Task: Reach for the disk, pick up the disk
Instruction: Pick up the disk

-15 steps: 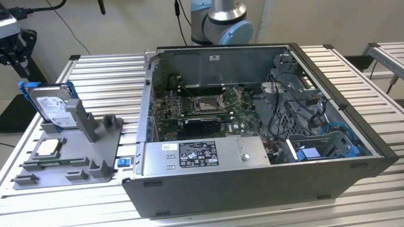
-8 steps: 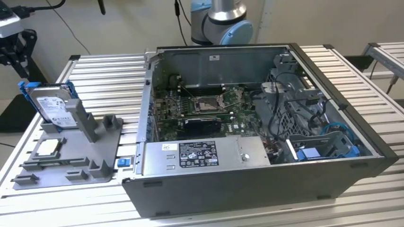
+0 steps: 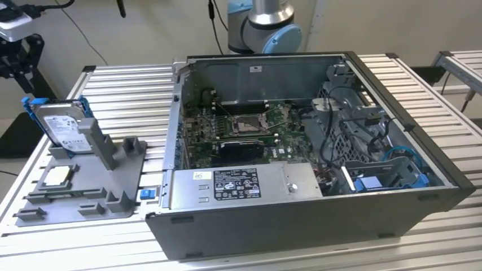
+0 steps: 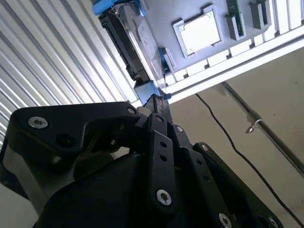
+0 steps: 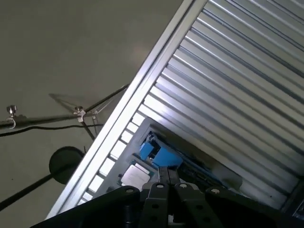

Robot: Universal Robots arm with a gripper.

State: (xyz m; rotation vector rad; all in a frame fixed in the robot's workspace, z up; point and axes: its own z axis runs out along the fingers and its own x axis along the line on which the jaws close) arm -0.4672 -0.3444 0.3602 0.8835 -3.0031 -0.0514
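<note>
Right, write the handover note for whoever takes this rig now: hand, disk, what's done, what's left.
State of the hand: shut, holding nothing, pointed toward the disk.
Where: the disk stands on edge in the grey holder on the slatted table, to the exterior view's left of the open computer case.
Done: in the second wrist view the hand is near the disk's blue frame, with no grip on it.
Left: the disk is not yet picked up.
</note>
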